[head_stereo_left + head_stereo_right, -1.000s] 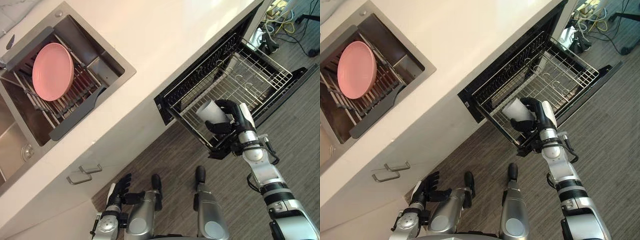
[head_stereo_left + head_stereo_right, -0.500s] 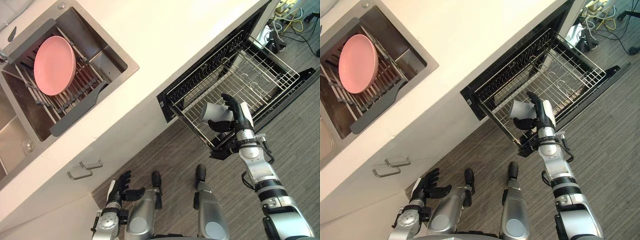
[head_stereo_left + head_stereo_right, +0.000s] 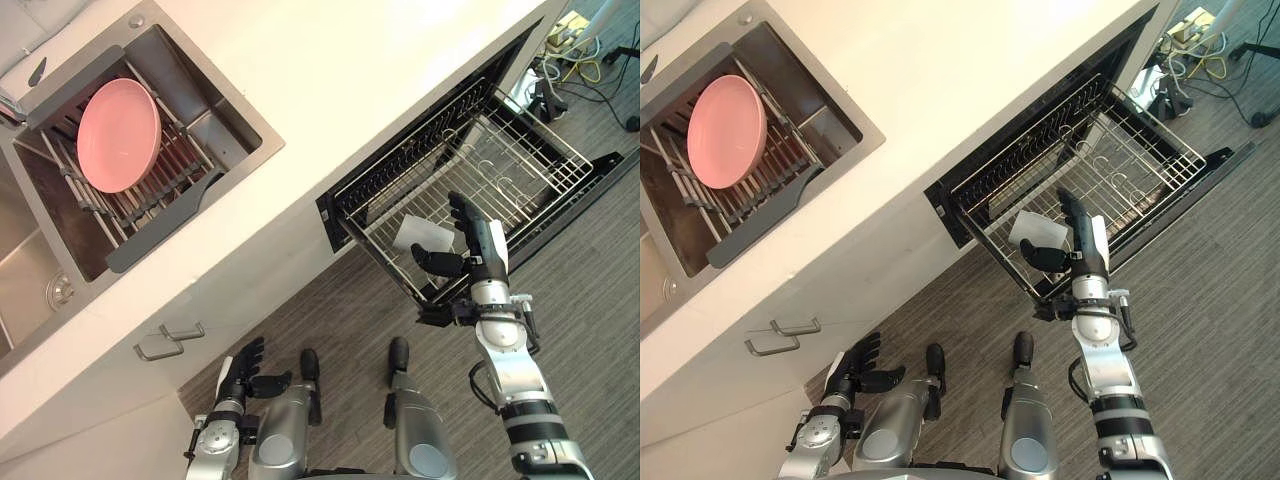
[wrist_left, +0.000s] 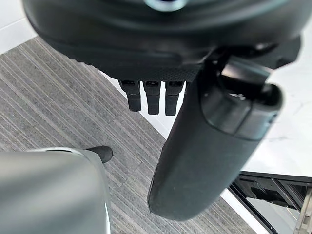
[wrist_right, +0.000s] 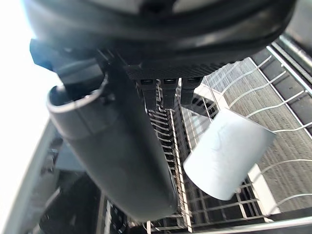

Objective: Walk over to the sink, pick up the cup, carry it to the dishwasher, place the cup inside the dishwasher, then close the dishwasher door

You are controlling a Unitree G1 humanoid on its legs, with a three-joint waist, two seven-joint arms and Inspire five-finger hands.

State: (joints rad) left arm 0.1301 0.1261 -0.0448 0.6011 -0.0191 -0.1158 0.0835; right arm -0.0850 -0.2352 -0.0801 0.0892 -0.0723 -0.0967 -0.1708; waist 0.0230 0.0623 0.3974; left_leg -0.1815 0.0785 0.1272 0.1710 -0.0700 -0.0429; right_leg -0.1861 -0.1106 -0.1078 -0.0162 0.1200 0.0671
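I read the smooth white tapered cup (image 3: 418,233) as lying on its side on the chrome wire dishwasher rack (image 3: 520,160), just off the thumb side of my right hand (image 3: 472,240) and a little ahead of the palm. In the right wrist view there is a gap between it and the thumb, so I judge nothing is gripping it. That hand is spread wide, with its fingers (image 5: 165,95) straight and pointing into the rack and the thumb standing out towards the cup. The forearm reaches forward, sloping slightly down, with the wrist just over the rack's front rail. The cup looks light, thin-walled and rigid, with a slick surface. On open wires it could roll or tip at a nudge (I can't tell whether a tine is holding it). If I had to take hold again, I'd close around the middle of the barrel with thumb opposite fingers. I wouldn't pinch the rim, because the taper would let it slide out. My left hand (image 3: 243,368) hangs low by the cabinet front with its fingers loosely splayed and empty. The dark drop-down dishwasher door (image 3: 1185,195) lies open beyond and below the right hand and has yet to be shut.
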